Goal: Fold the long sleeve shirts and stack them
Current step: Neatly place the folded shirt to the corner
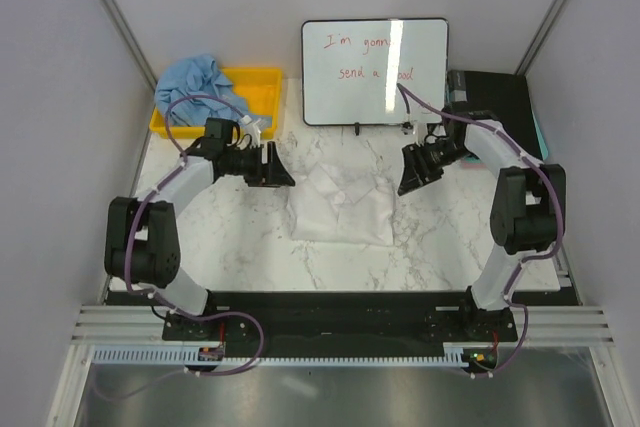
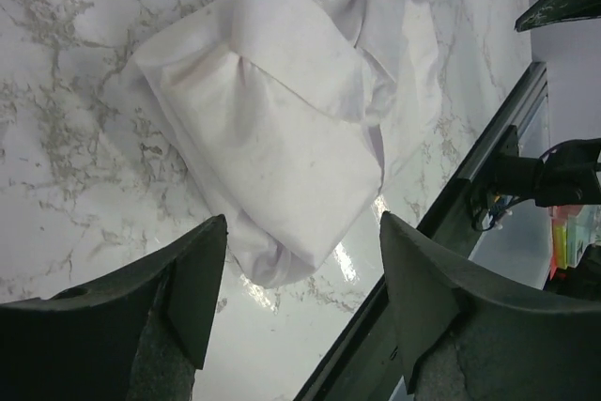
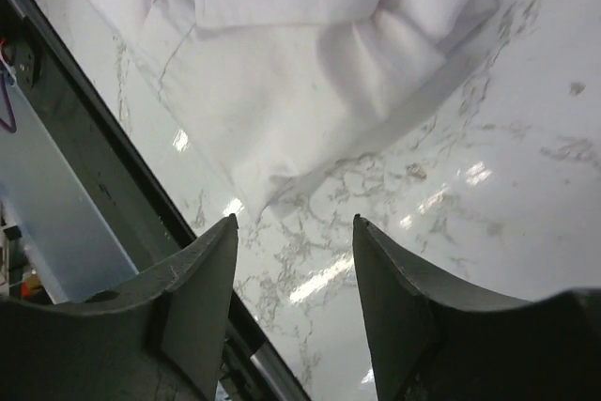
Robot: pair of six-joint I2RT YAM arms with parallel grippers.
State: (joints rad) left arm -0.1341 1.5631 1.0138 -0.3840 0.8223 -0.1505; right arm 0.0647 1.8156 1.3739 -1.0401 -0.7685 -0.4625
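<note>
The white long sleeve shirt lies folded into a rough rectangle on the marble table, between my two grippers. The light blue long sleeve shirt is crumpled at the far left, spilling over the yellow bin. My left gripper hangs open and empty just off the white shirt's left edge. In its wrist view the folded cloth lies beyond the left gripper. My right gripper hangs open and empty off the shirt's right edge. In the right wrist view the shirt's corner sits ahead of the right gripper.
A whiteboard with red writing stands at the back centre. A black object lies at the back right. The dark rail runs along the table's near edge. Grey walls close in on both sides.
</note>
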